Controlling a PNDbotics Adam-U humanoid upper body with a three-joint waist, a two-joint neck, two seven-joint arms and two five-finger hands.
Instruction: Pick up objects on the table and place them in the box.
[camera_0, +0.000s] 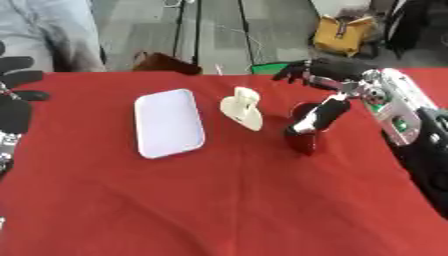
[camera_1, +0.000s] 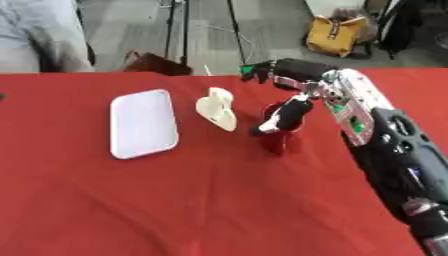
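Right hand (camera_1: 293, 95) hangs over the red-clothed bench (camera_1: 219, 200), thumb down against a dark red cup-like object (camera_1: 278, 136) just right of the centre, fingers spread; best to curl them round before lifting. Left hand (camera_0: 16, 107) idles open at the left edge.

We read this as a lab or test room: a table under a red cloth (camera_0: 219, 210) on a grey tiled floor (camera_0: 219, 30), thin black stand legs (camera_0: 198, 35) with cables behind it, and a yellow bag (camera_0: 341, 32) left on the floor.
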